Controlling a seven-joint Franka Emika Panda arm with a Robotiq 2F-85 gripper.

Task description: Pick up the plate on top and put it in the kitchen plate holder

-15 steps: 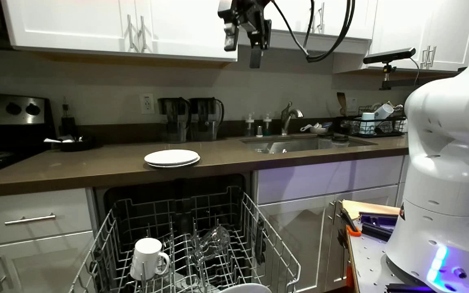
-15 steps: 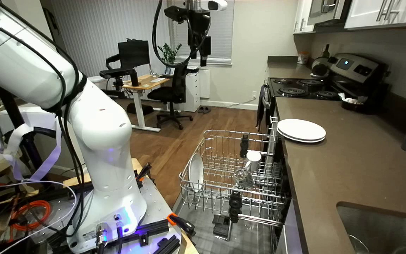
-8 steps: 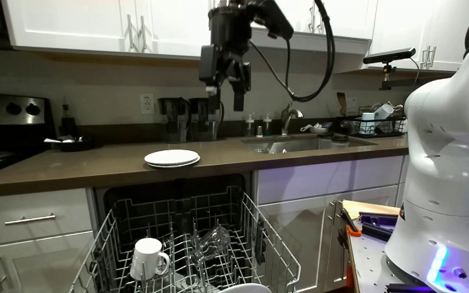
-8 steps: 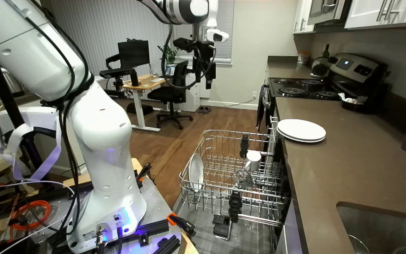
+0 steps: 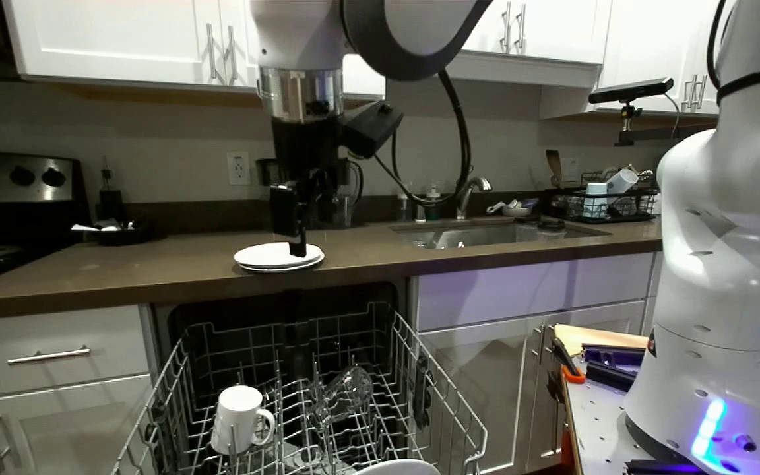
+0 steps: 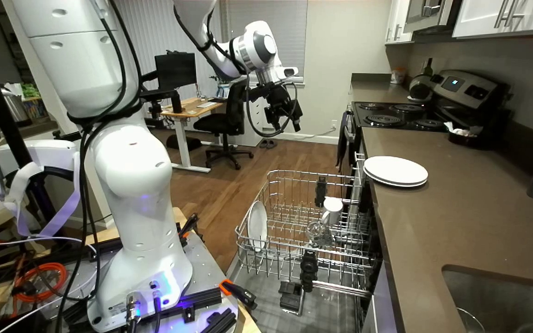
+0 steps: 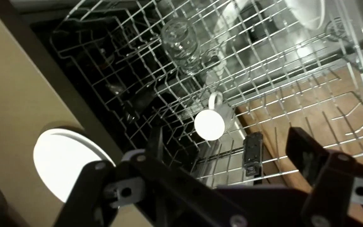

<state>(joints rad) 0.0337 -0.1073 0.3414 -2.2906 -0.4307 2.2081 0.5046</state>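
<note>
A smooth brown countertop (image 6: 461,208) runs beneath white wall cabinets (image 5: 123,39); the topmost round white plate (image 6: 395,169) lies near its edge. My black two-fingered pincer (image 7: 225,140) hangs released, spread wide, above the light-grey wire dishwasher rack (image 6: 294,219).

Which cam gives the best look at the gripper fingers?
The wrist view: both fingers of the gripper show close up, standing wide apart with nothing held between them. Both exterior views show the gripper from farther off as a dark shape, its fingers hard to tell apart.
</note>
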